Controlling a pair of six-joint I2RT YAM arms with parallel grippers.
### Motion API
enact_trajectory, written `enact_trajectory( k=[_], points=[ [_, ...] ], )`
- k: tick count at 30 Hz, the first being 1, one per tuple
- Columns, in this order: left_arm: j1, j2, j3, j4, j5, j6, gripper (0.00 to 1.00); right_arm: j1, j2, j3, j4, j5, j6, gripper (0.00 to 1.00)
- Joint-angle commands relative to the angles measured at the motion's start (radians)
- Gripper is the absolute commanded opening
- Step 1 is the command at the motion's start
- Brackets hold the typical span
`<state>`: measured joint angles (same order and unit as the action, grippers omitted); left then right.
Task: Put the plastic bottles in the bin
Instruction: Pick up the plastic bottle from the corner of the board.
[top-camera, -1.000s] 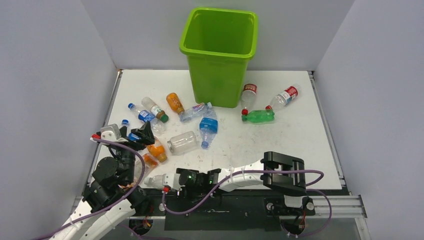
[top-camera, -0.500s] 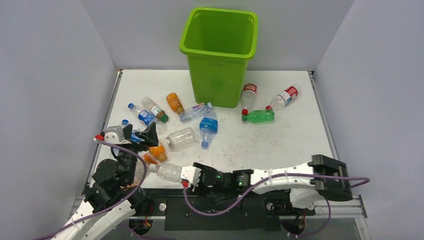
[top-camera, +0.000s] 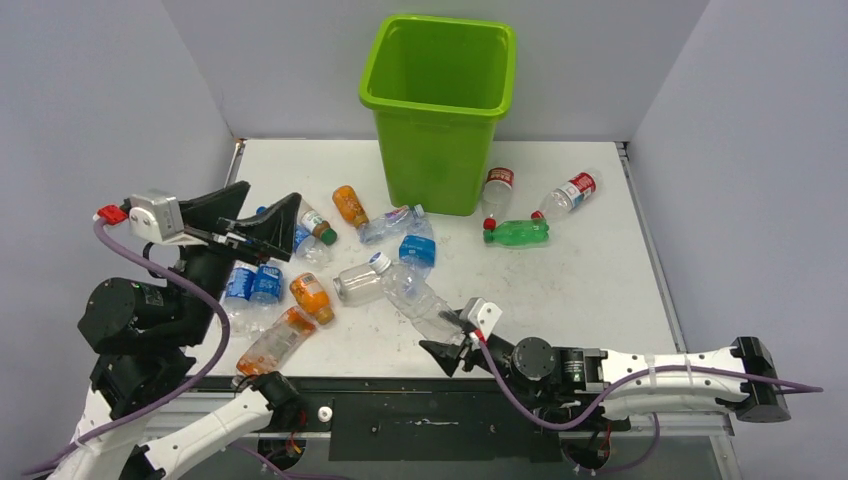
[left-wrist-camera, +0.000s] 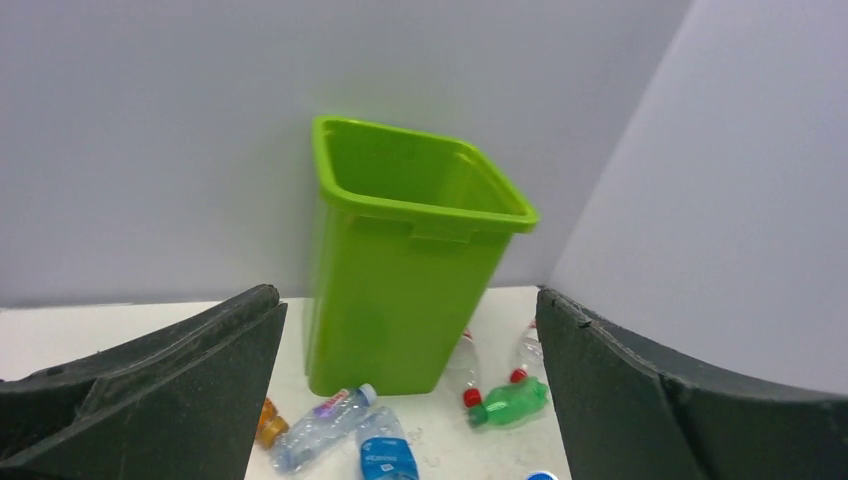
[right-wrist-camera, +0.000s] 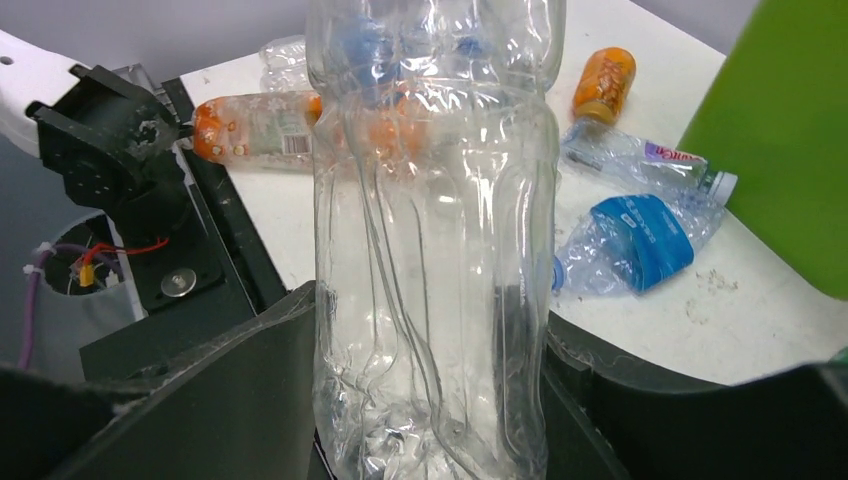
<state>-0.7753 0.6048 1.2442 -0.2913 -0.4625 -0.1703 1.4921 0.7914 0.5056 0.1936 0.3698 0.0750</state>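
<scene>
- Plastic bottles, small and mostly crushed, are lying scattered over the white tabletop (top-camera: 600, 290). Most of them are lying left of and in front of the tall lime-green plastic bin (top-camera: 435, 165), which is standing upright at the far edge.
- One clear ribbed plastic bottle (top-camera: 408, 293) is sitting in the right gripper (top-camera: 458, 336), which is pinching it near its base. Its capped end is pointing away from the arm, toward the far left.
- In the right wrist view, the bottle's body is filling the gap between the two dark fingers (right-wrist-camera: 200, 400).
- The left gripper (top-camera: 255, 215) is hovering over the table's left side with its fingers spread wide and nothing between them. Its camera is facing the bin.
- A green bottle (top-camera: 520, 232) and two clear red-labelled bottles (top-camera: 497, 188) are lying just right of the bin's foot.
- Orange bottles (top-camera: 312, 297) and blue-labelled bottles (top-camera: 265, 283) are lying close together near the left arm.
</scene>
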Motion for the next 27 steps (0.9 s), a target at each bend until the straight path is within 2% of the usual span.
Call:
enact_trajectory(
  k=[1, 4, 8, 12, 23, 27],
  points=[
    [0.004, 0.044, -0.004, -0.209, 0.283, -0.026, 0.96, -0.001, -0.057, -0.073, 0.181, 0.083, 0.054, 0.27],
    [0.005, -0.009, -0.167, -0.084, 0.417, -0.075, 0.96, -0.001, -0.09, -0.099, 0.269, 0.054, 0.084, 0.27],
    [0.005, -0.078, -0.379, 0.214, 0.519, -0.2, 0.96, -0.001, -0.102, -0.104, 0.326, -0.001, 0.105, 0.27],
    [0.007, -0.12, -0.57, 0.578, 0.586, -0.357, 0.96, -0.001, -0.117, -0.116, 0.37, -0.025, 0.114, 0.26],
    [0.014, -0.02, -0.642, 0.97, 0.726, -0.559, 0.96, -0.001, -0.138, -0.133, 0.405, -0.053, 0.125, 0.24],
    [0.016, 0.04, -0.617, 1.008, 0.716, -0.567, 0.96, 0.0, -0.111, -0.113, 0.403, -0.082, 0.115, 0.23]
  ],
)
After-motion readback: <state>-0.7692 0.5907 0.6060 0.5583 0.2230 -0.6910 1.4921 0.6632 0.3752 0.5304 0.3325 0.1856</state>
